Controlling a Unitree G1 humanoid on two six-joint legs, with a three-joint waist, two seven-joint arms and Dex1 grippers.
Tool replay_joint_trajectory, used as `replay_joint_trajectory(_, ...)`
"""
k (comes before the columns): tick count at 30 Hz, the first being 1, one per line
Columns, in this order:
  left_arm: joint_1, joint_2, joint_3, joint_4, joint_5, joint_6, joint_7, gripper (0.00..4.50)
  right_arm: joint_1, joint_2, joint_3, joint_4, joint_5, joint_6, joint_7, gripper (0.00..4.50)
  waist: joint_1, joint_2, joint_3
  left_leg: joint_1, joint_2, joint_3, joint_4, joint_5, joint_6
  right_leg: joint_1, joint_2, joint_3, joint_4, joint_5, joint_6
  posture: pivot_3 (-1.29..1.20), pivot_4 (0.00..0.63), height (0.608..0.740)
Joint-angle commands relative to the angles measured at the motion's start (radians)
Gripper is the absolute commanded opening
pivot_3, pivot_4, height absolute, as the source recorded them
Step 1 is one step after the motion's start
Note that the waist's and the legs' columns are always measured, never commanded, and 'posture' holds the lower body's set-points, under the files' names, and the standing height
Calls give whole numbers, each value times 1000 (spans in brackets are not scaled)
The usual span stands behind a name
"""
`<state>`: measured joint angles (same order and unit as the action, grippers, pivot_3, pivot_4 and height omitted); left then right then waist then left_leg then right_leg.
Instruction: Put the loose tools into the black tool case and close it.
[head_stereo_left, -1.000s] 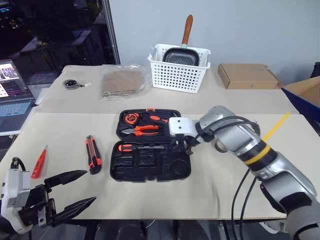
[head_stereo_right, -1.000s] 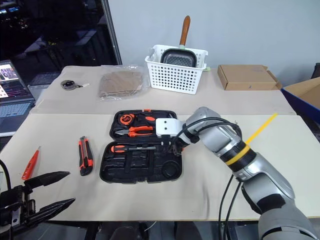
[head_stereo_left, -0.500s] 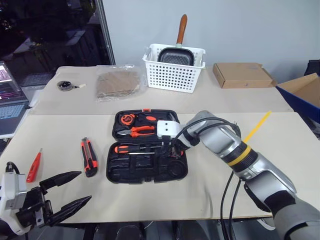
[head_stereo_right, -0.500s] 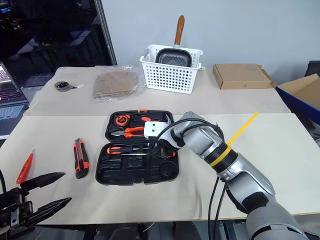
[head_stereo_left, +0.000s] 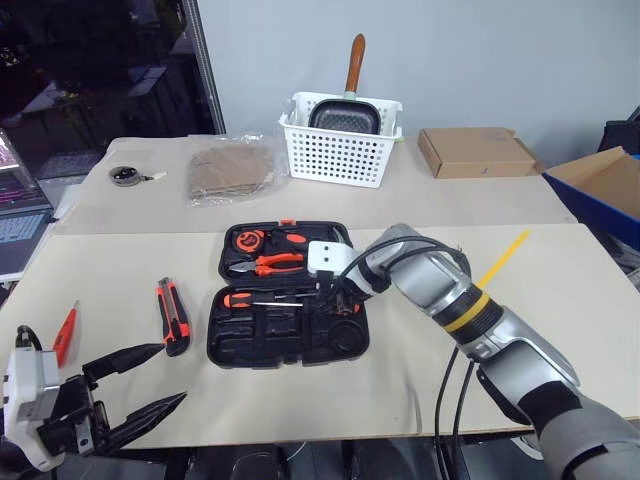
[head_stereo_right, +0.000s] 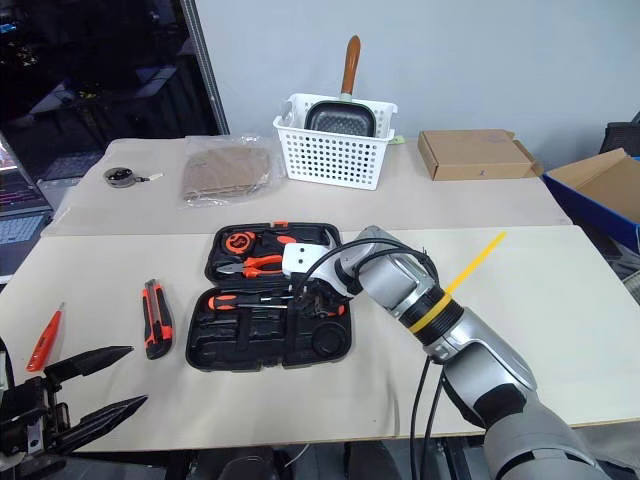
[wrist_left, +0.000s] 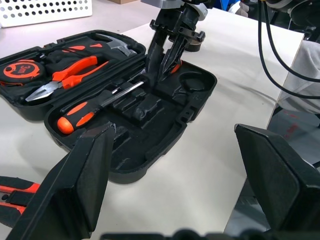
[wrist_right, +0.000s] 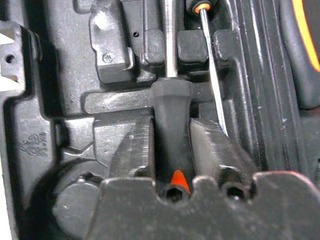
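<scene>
Screwdriver handle sits squarely between the fingers of my right gripper, both pads pressed against its black sides, so I read those jaws as clamped on it. The tool is low in the near half of the open black tool case, at the right-hand end. Its shaft runs leftward along the moulded slot, side by side with the seated screwdriver. From here I judge it down in its bed and ready to be let go. My left gripper hangs at the near left edge of the table with its jaws spread wide and nothing in them. The utility knife lies just beyond those jaws and left of the case, its long axis running near to far, so the left arm is plainly the closer one for it. The tester screwdriver lies further left, and the tape roll is far off at the left.
</scene>
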<state>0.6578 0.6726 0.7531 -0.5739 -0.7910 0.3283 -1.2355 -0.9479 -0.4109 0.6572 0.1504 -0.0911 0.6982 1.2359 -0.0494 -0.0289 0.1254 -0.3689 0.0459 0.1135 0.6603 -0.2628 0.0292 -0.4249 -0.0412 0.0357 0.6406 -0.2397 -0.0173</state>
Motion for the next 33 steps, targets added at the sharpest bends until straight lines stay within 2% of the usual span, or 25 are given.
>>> replay_joint_trajectory(1, 10, -2, 1, -14, -6, -21, -4, 4098, 34, -14, 14, -28, 13, -28, 35, 3215, 2, 0, 0, 0, 0, 0, 0, 0, 0, 0, 0, 0, 0, 0, 0, 0, 150, 740)
replay_joint_trajectory(7, 17, -4, -2, -18, -6, -20, 1, 4098, 70, -26, -144, -194, 181, 70, 86, 3215, 5, -1, 1, -3, 0, 0, 0, -4, -4, -2, 0, -1, 0, -2, 2, 0, 150, 740)
replay_joint_trajectory(8, 17, -3, -1, -18, -7, -19, 2, 4098, 91, -9, -187, -206, 215, 70, 66, 2687, 5, -1, 1, -4, 0, 0, 0, -4, -4, -3, 0, -1, 0, -2, 2, 0, 150, 740)
replay_joint_trajectory(11, 14, -4, 0, -18, -9, -17, 6, 4098, 161, 15, -268, -225, 273, 33, 12, 1906, 6, -1, 1, -6, 0, 0, 0, -4, -4, -5, 0, 0, 0, -2, 2, 0, 150, 740)
replay_joint_trajectory(13, 15, -5, 0, -19, -11, -16, 8, 4098, 215, 40, -308, -224, 282, 29, -61, 1128, 7, -1, 1, -7, 0, -1, 0, -4, -5, -5, 0, -1, 0, -2, 2, 0, 150, 740)
replay_joint_trajectory(15, 18, -6, -1, -21, -12, -15, 10, 4098, 270, 67, -334, -215, 272, -17, -137, 541, 8, -2, 1, -7, 0, -1, 0, -4, -5, -5, -1, -1, 0, -2, 2, 0, 150, 740)
replay_joint_trajectory(16, 19, -6, -1, -21, -12, -15, 10, 4098, 295, 74, -337, -203, 255, -57, -172, 70, 8, -2, 1, -7, 0, 0, 0, -4, -5, -5, -1, -1, 0, -2, 2, 0, 150, 740)
replay_joint_trajectory(24, 18, -1, 6, -18, -14, -12, 11, 4098, 385, 130, -384, -98, 213, -236, -366, 28, 4, -2, 1, -6, 0, 0, 0, -4, -5, -5, 3, 0, 0, -2, 2, 0, 150, 740)
replay_joint_trajectory(33, 19, 2, 5, -12, -9, -13, 10, 4098, 438, 86, -226, -32, 93, -394, -335, 28, 4, -3, 1, -3, -1, 1, 0, -4, -4, -2, 3, 1, 0, -3, 4, 0, 150, 740)
